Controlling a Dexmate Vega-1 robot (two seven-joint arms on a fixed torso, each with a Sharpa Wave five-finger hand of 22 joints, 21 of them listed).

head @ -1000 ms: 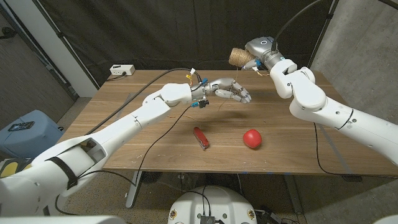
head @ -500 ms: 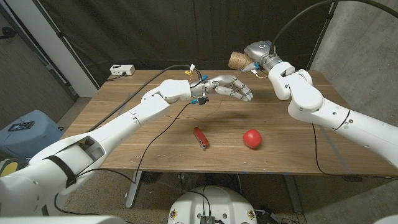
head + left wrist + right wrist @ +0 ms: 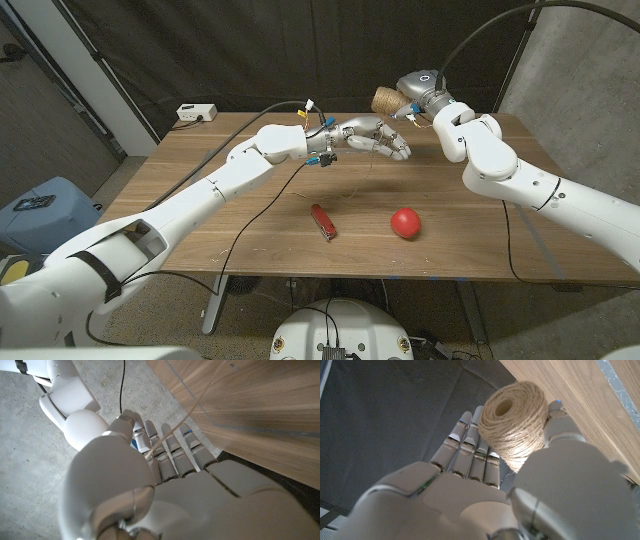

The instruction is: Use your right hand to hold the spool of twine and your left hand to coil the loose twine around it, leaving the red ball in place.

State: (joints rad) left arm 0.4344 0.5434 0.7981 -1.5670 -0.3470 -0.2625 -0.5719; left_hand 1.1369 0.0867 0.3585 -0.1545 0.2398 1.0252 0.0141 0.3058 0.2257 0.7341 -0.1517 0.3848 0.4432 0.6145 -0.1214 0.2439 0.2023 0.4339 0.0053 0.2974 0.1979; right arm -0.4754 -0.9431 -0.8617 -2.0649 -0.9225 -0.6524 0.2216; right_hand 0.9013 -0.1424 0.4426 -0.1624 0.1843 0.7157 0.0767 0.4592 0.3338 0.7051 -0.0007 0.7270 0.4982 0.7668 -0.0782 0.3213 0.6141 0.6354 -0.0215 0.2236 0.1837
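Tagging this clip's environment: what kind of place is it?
Probably a lab or test cell, not a home: black curtain backdrop, bare concrete floor, a lone wooden table with loose cables, and a white box at its far corner.

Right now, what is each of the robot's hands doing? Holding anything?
Left hand: holds the loose twine, which runs across its fingers.
Right hand: grips the spool of twine, raised above the table's far edge.
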